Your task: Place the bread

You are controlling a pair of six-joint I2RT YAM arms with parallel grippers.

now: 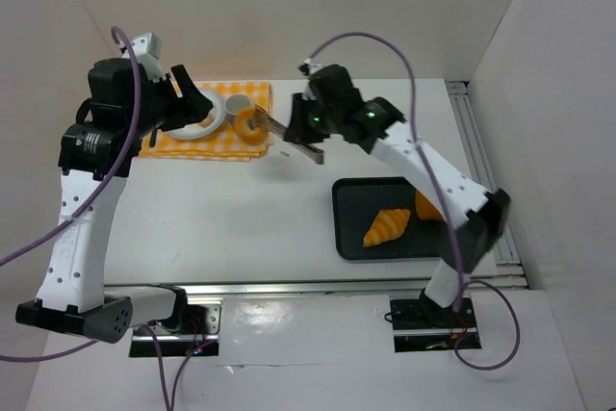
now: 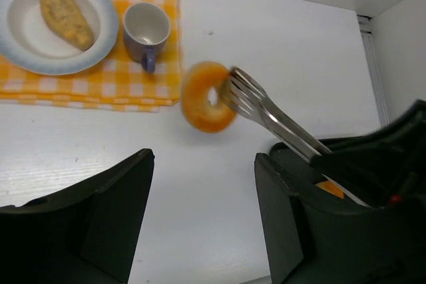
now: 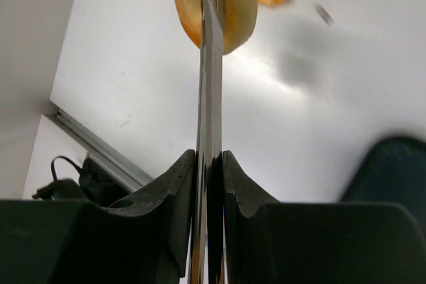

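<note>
- Right claw [image 3: 209, 164] is clamped on tongs [image 2: 279, 121] pinching the doughnut [image 2: 208, 98].
- Left claw [image 2: 203, 197] is open, empty, and nearer the bread [image 2: 64, 13].
- That bread sits on the plate [image 2: 30, 38], ahead-left of the left claw, long axis diagonal.

no readable text anywhere

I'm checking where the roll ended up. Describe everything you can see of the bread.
The bread is a smooth, elongated oval roll, golden-tan with darker speckles. It lies flat and diagonal on a white, blue-rimmed plate, which sits on a yellow checked cloth. Only the plate touches it; nothing holds or covers it.
</note>
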